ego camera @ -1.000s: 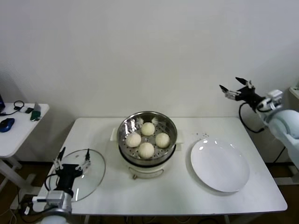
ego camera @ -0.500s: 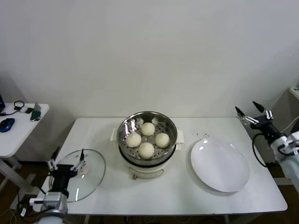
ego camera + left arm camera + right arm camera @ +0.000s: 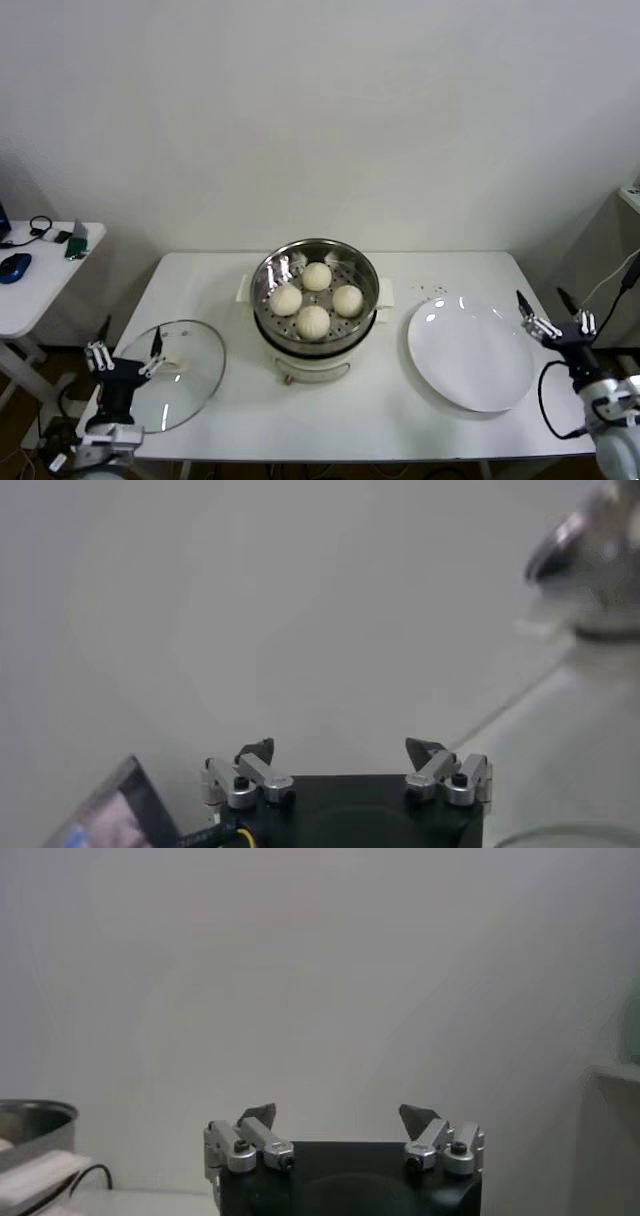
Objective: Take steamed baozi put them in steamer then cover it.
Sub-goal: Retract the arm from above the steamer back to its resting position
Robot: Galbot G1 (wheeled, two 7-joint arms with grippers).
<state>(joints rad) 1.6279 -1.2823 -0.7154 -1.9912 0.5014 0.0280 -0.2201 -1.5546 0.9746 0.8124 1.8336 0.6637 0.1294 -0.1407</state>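
The steamer (image 3: 262, 300), a shiny steel pot on a cream base, stands at the table's middle with several steamed baozi (image 3: 313, 321) on its perforated tray. The cover (image 3: 190, 375), a clear glass lid, lies flat on the table's front left. My left gripper (image 3: 126, 351) hangs open and empty at the lid's outer edge, by the table's left front corner. My right gripper (image 3: 553, 312) is open and empty just past the table's right edge, beside the plate. In the wrist views the left gripper (image 3: 345, 755) and the right gripper (image 3: 338, 1116) hold nothing.
A bare white plate (image 3: 470, 352) lies to the right of the steamer. A small side table (image 3: 40, 290) with a mouse (image 3: 14, 267) and cables stands to the left. A white wall runs behind the table.
The right gripper has dropped from high at the back right down to the table's right edge. The left gripper has drawn back and outward from over the lid.
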